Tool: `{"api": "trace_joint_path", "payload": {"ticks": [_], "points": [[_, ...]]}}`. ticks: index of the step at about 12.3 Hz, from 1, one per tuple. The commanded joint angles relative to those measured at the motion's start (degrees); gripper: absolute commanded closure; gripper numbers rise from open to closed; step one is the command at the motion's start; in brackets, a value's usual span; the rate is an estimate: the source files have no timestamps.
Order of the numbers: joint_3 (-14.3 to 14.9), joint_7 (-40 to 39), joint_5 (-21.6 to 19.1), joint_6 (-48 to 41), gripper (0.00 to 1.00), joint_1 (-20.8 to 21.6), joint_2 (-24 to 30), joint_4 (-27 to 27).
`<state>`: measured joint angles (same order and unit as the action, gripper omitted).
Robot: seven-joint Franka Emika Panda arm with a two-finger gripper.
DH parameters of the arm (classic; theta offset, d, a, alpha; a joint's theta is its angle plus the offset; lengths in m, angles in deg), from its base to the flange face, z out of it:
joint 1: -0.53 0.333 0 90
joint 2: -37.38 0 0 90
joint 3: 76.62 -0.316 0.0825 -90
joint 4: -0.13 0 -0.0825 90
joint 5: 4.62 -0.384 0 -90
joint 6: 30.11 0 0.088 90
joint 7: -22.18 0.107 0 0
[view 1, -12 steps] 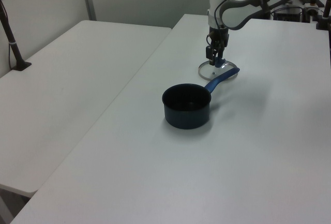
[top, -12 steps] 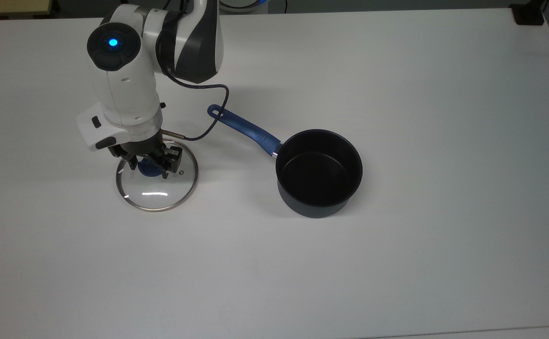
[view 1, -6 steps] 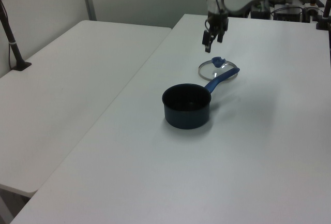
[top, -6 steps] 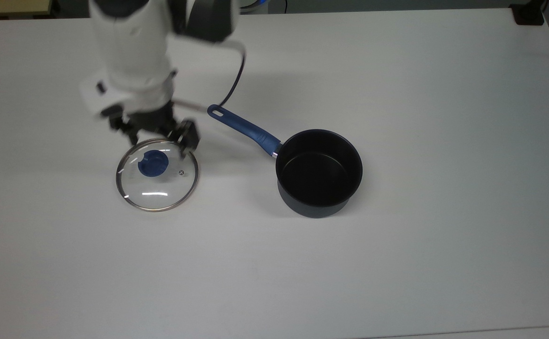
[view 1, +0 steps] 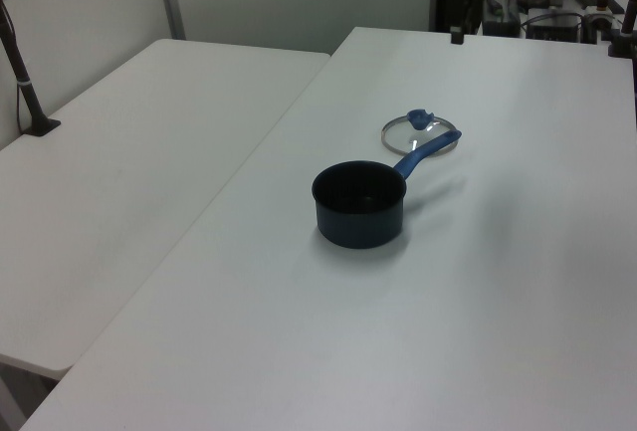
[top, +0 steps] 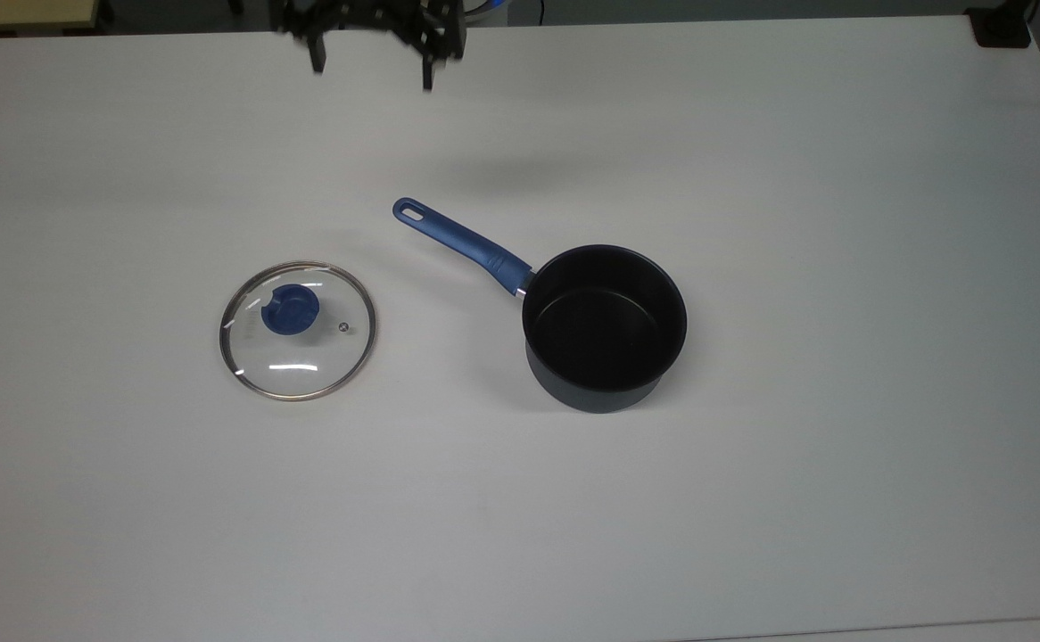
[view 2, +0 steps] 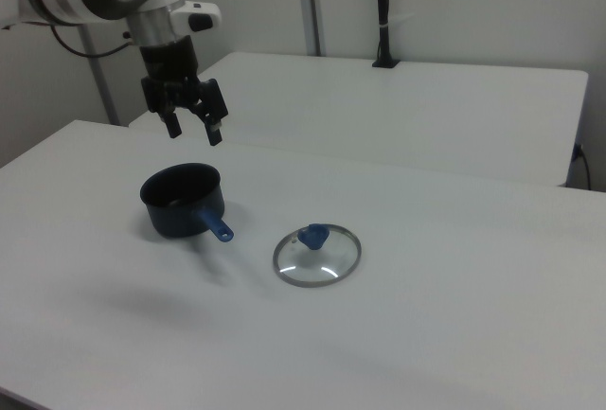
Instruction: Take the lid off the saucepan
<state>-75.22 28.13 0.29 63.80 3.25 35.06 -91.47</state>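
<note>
Two dark fingers are seen spread wide apart on the gripper [top: 369,64] at the upper edge of the top view, and nothing is held between them or touched by them. In the right view the gripper [view 2: 193,127] is carried high in the air, with its fingers pointing down and open, beyond the pot as that camera looks and well clear of everything on the white table [top: 841,267].

Taken from the top view's left, the lid [top: 298,330] is met first. It is laid flat on the table, its metal rim resting on the surface and its blue knob [top: 290,309] facing up, slightly off centre toward the far side. A small vent [top: 343,328] is seen just to the right of the knob in the top view. Nothing is in contact with the lid, and it is set well apart from the gripper.

Further to the top view's right, the saucepan [top: 605,327] is stood upright and uncovered, its dark inside left open to view. Its blue handle [top: 464,242] is pointed toward the top view's upper left, ending in an oval hole, and its tip is kept clear of the lid's rim. In the left view the lid [view 1: 418,133] is seen behind the saucepan [view 1: 360,202], just beside the handle's end.
</note>
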Motion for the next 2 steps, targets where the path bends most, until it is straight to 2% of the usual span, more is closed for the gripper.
{"api": "trace_joint_path", "payload": {"ticks": [1,2], "points": [[0.9,-2.6,-0.4,-0.4,0.00,0.8,1.8,-3.3],[1.0,-3.0,-0.4,-0.3,0.00,0.6,1.5,-3.3]]}}
